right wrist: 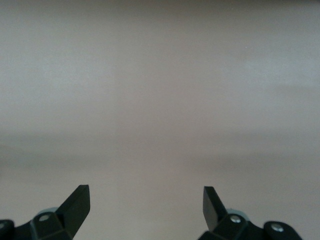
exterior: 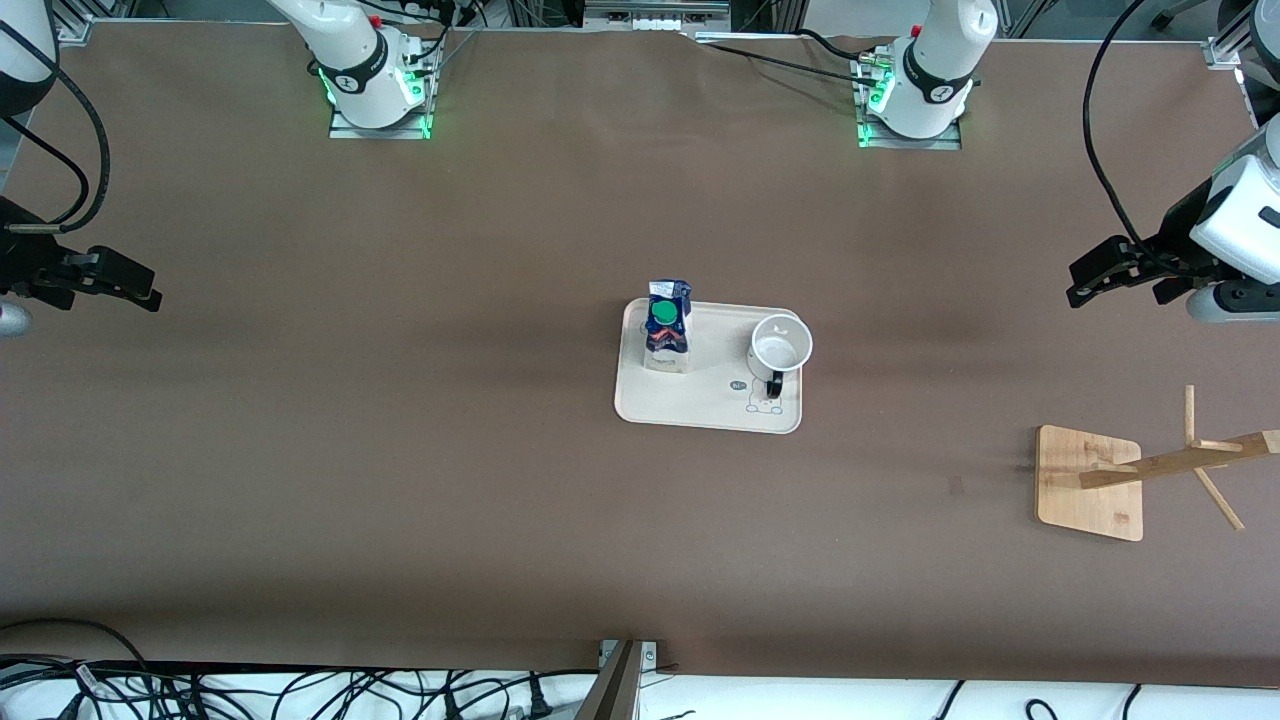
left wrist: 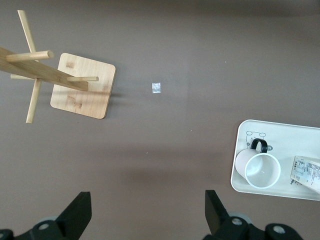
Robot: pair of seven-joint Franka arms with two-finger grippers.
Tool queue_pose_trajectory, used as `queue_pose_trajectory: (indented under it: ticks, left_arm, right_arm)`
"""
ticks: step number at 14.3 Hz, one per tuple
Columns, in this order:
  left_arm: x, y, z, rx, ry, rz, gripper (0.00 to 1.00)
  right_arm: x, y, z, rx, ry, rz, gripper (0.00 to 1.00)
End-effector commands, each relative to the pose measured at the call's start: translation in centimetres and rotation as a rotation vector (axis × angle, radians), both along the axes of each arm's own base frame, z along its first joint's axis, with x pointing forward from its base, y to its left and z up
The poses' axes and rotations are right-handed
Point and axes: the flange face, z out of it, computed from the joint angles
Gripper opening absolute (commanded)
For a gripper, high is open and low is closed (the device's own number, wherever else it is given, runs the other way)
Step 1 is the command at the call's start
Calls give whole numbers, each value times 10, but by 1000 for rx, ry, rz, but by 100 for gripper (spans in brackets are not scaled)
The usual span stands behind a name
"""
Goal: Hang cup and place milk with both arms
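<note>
On the tray (exterior: 700,415) at mid-table, the milk (exterior: 667,328) stands at nine o'clock of the cup (exterior: 779,346), well apart from the spread-fingered left gripper (exterior: 1085,285) and right gripper (exterior: 140,290) hanging over bare table ends, and only the left wrist view shows the scrap (left wrist: 157,88) beside the wooden rack (left wrist: 80,85).

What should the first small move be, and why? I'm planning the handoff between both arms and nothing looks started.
Probably bring the open left gripper over the cup. The cup stands upright on the tray beside the milk, its black handle free, and the wooden rack stands at the left arm's end of the table. The right gripper, also open, waits over bare table.
</note>
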Motion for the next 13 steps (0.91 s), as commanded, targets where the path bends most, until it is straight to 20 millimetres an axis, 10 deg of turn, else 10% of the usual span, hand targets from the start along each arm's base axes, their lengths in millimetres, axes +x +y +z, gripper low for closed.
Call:
queue_pose_trajectory:
  ticks: [1,13]
  left_arm:
    - [4,1,5,19,-4,5,100]
    - [4,1,4,19,-3,7,100]
  right_arm:
    - [-1,-3,4,11,2,-7,100]
    - [-8,0,-18,2,135,94,100]
